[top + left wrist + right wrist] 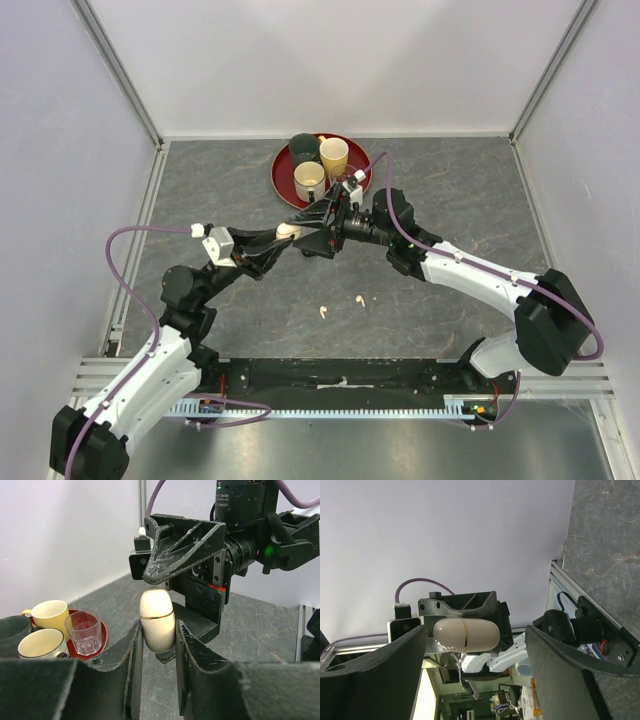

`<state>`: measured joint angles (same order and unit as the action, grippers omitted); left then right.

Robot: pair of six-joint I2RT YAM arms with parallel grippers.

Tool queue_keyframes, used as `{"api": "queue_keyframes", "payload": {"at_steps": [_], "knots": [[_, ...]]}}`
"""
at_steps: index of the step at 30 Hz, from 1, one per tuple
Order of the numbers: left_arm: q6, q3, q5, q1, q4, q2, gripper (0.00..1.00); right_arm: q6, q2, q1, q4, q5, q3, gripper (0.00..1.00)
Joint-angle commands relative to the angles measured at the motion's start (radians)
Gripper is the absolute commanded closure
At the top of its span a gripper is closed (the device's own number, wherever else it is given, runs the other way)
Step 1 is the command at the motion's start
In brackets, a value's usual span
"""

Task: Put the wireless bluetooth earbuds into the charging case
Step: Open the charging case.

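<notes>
Cream gloss, light, likely slippery: charging case (158, 625) clamped low in closed left pincer (158, 632), right pincer (476, 630) gaping at its free end, best taken above gold seam (150, 616); two earbuds (323, 311) on tabletop (450, 200), five o'clock.

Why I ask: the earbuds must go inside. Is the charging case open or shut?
Shut. The charging case, clamped in the left gripper, shows its halves meeting at the gold band, no gap in either wrist view.
</notes>
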<state>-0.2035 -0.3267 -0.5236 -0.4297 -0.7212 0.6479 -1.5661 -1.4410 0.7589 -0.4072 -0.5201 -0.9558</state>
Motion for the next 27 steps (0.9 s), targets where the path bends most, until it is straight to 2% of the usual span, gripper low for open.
{"api": "queue_keyframes", "payload": {"at_steps": [1,8,13,22,25,27], "knots": [[0.047,0.0,0.024,-0.001,-0.064,0.002,0.98,-0.063,0.01,-0.001,-0.077,-0.027,0.0,0.15],[0.052,0.002,0.005,-0.003,-0.054,0.013,0.98,-0.156,-0.018,-0.001,-0.174,-0.04,0.023,0.25],[0.05,0.0,0.004,-0.001,-0.053,0.009,0.98,-0.163,-0.012,-0.001,-0.164,-0.028,0.026,0.3],[0.027,0.003,0.002,-0.003,-0.047,0.007,0.98,-0.201,-0.019,-0.003,-0.216,-0.034,0.052,0.47],[0.019,0.002,-0.001,-0.003,-0.049,0.013,0.96,-0.204,-0.018,-0.001,-0.226,-0.034,0.052,0.58],[0.016,-0.002,-0.007,-0.001,-0.049,0.018,0.95,-0.206,-0.019,-0.003,-0.234,-0.035,0.052,0.6]]}}
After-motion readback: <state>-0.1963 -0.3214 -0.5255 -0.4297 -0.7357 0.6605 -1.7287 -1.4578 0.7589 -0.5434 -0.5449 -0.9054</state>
